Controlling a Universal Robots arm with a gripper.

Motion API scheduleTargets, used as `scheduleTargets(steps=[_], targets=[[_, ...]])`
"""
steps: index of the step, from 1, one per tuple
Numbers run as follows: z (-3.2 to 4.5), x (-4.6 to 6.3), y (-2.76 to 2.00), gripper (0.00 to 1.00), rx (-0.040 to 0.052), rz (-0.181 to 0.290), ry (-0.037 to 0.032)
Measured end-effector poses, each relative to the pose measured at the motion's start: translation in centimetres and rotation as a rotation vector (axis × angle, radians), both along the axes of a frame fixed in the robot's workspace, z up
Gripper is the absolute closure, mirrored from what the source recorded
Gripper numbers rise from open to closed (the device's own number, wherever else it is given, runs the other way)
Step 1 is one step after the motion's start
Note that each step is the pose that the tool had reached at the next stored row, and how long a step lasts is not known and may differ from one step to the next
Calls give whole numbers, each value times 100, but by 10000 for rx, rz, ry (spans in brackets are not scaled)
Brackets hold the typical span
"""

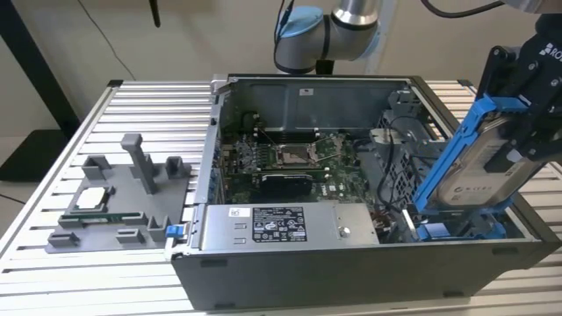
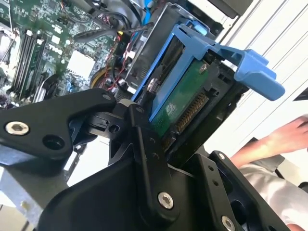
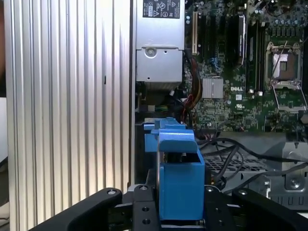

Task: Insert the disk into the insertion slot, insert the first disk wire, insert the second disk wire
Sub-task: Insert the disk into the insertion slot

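Observation:
The disk [image 1: 481, 168], a silver drive in a blue carrier frame, hangs steeply tilted over the open computer case at the exterior view's right. My gripper [image 1: 520, 141] is shut on its upper part. Its lower end points down toward the insertion slot [image 1: 406, 148], a grey perforated cage, and is just above another blue-fronted carrier [image 1: 452, 230]. In the second wrist view the black fingers [image 2: 144, 144] clamp the disk [image 2: 180, 103] with its green board and connector showing. In the first wrist view my gripper [image 3: 180, 208] holds the disk [image 3: 179, 180] above the perforated cage wall [image 3: 240, 163].
The labelled grey power-supply box [image 1: 272, 227] fills the case's front. The motherboard [image 1: 290, 158] lies behind it, with loose black cables [image 1: 391, 178] beside the cage. A grey fixture tray [image 1: 123, 197] sits on the slatted table [image 1: 52, 276]. A person's hand [image 2: 276, 139] is nearby.

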State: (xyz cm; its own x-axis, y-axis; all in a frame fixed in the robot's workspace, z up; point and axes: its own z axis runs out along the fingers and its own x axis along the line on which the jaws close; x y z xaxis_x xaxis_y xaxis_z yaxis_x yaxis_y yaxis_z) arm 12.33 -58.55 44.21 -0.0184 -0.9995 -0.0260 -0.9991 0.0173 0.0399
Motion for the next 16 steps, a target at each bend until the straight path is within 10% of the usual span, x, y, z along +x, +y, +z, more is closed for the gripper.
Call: scheduleTargets(steps=[16], targets=[[-126, 61, 23, 100, 192, -5, -30]])
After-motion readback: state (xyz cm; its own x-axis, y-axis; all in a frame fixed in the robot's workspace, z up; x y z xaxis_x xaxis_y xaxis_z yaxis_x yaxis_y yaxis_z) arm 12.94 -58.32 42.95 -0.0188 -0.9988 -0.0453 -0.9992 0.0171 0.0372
